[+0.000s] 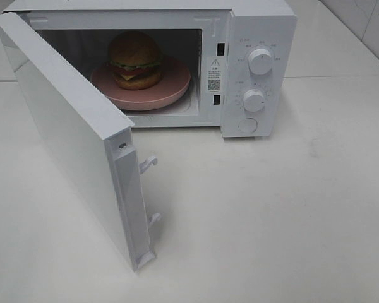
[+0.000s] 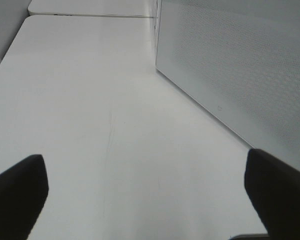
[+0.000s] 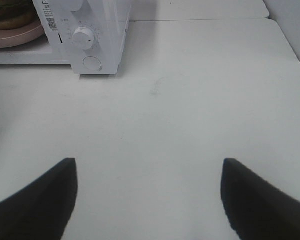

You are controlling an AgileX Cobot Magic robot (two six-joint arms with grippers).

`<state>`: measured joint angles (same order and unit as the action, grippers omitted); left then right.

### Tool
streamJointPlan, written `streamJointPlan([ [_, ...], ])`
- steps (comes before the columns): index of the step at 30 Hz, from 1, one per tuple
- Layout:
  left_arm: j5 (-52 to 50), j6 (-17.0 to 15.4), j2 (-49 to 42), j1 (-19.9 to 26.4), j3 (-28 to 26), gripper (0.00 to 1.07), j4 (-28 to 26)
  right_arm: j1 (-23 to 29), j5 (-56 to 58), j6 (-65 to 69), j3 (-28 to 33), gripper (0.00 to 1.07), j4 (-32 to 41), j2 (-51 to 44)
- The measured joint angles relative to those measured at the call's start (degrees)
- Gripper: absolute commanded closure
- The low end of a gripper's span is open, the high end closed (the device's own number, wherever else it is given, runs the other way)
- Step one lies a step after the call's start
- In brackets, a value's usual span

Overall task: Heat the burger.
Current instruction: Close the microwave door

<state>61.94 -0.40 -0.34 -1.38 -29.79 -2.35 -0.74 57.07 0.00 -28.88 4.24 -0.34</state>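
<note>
I see the brown-bunned burger (image 1: pixel 135 58) on a round pink plate (image 1: pixel 170 95) inside the white microwave (image 1: pixel 259 38) at 12 o'clock, its door (image 1: pixel 63 132) open; my left hand (image 2: pixel 147 187) and right hand (image 3: pixel 150 192) both gape wide, empty

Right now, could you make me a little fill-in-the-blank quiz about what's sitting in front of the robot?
1. The burger sits on a ___ plate inside the microwave.
2. The microwave's door stands ___.
3. Its control panel carries ___ round knobs.

Missing words: pink; open; two.
</note>
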Motion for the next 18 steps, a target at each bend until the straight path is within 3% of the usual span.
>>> streamJointPlan([
  [18, 0.0, 0.0, 0.0, 0.0, 0.0, 0.06, 0.0, -0.1, 0.0, 0.0, 0.0, 0.31, 0.1, 0.0],
])
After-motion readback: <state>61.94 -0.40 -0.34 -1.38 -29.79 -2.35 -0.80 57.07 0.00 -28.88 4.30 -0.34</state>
